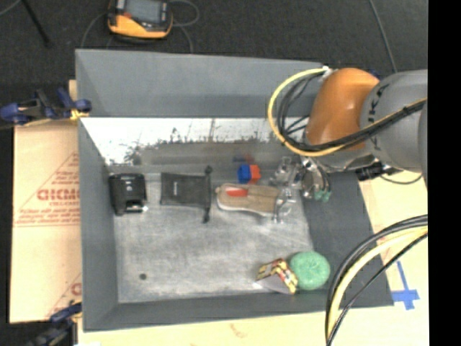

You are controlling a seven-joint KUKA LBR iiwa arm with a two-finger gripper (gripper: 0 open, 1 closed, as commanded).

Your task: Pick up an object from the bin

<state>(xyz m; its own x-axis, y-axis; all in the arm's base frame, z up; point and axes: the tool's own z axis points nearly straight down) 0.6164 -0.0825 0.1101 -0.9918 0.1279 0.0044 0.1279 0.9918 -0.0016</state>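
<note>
Reaching arm [403,121]: comes in over the right wall of the bin [180,85], with an orange cover [342,107] and looped cables at its wrist.
Landmark: a pale oblong piece [245,200] with a red patch at its left end, lying flat near the middle of the bin floor.
Gripper [287,192]: low over the right end of the pale oblong piece (contact cannot be made out).
Opening of the gripper: cannot be told from this view.
Blue block [252,171]: just behind the pale oblong piece, with a small red piece [240,173] touching its right side.
Black flat pad [184,190]: just left of the pale oblong piece.
Black box [127,192]: further left, beyond the pad.
Green ball [311,269]: in front and to the right, well apart, touching a crumpled wrapper [279,273].
</note>
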